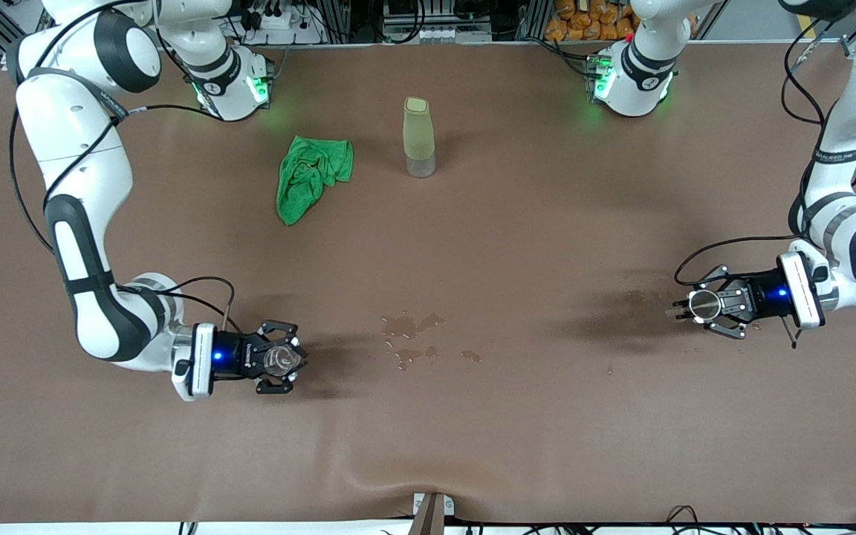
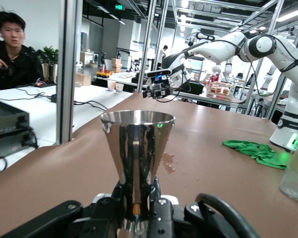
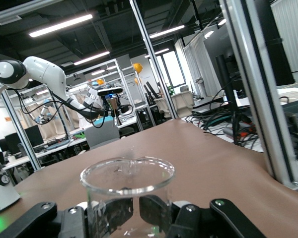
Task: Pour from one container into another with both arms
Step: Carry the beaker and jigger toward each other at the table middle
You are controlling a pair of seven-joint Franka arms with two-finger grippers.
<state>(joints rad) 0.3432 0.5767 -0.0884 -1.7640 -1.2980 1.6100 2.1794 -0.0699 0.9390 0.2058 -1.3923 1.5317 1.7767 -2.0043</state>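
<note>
A shiny metal jigger (image 2: 137, 144) stands upright between the fingers of my left gripper (image 2: 137, 210), which is shut on its narrow waist. In the front view that gripper (image 1: 698, 307) holds the jigger (image 1: 705, 304) over the table at the left arm's end. My right gripper (image 3: 141, 214) is shut on a clear glass beaker (image 3: 126, 191), held upright. From the front, the right gripper (image 1: 284, 362) and beaker (image 1: 277, 360) are over the table at the right arm's end. Whether either vessel holds liquid does not show.
A tall translucent bottle (image 1: 419, 139) with a yellowish top stands mid-table near the bases, with a crumpled green cloth (image 1: 310, 175) beside it toward the right arm's end. Wet spill patches (image 1: 411, 336) mark the brown table cover between the grippers.
</note>
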